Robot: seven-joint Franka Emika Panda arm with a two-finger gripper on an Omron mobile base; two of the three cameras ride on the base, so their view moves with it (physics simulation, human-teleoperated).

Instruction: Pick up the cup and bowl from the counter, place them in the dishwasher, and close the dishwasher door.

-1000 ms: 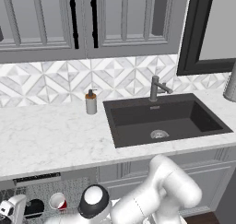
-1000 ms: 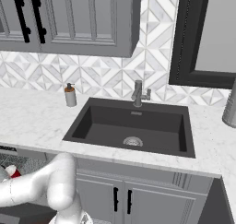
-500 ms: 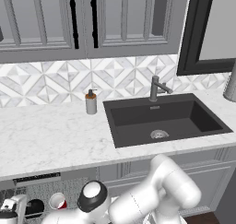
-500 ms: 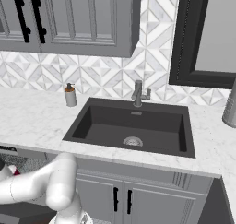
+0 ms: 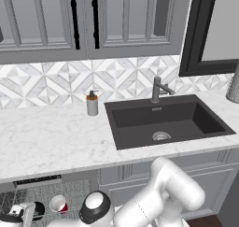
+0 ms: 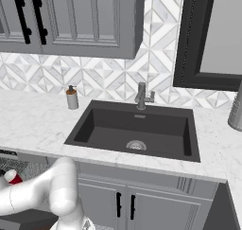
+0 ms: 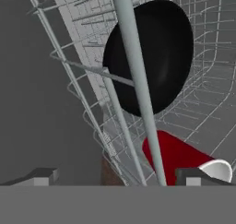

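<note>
Gripper: the gripper (image 7: 117, 177) stood with its two dark tips far apart and nothing between them, low over the near edge of the wire rack (image 7: 203, 108); in the left base view it (image 5: 18, 214) sat at about 8 o'clock.
Cup: the red cup (image 7: 177, 156) lay on its side in the rack, white rim toward 4 o'clock in the hand view, just below the bowl; it showed again in the left base view (image 5: 59, 204) and the right base view (image 6: 12, 178).
Bowl: the black bowl (image 7: 161, 57) sat in the rack beyond the cup, tipped so its round face showed, with a grey rack bar crossing in front of it; in the left base view it (image 5: 38, 210) lay at 9 o'clock from the cup.
Dishwasher: the dishwasher (image 5: 37, 181) stood open under the table, rack drawn out.
Table: the white marble table (image 5: 51, 142) ran above, a soap bottle (image 5: 92, 103) standing upright at its back, at 9 o'clock from the dark sink (image 5: 163, 121).
Farthest: the grey faucet (image 5: 158, 88) rose behind the sink.
</note>
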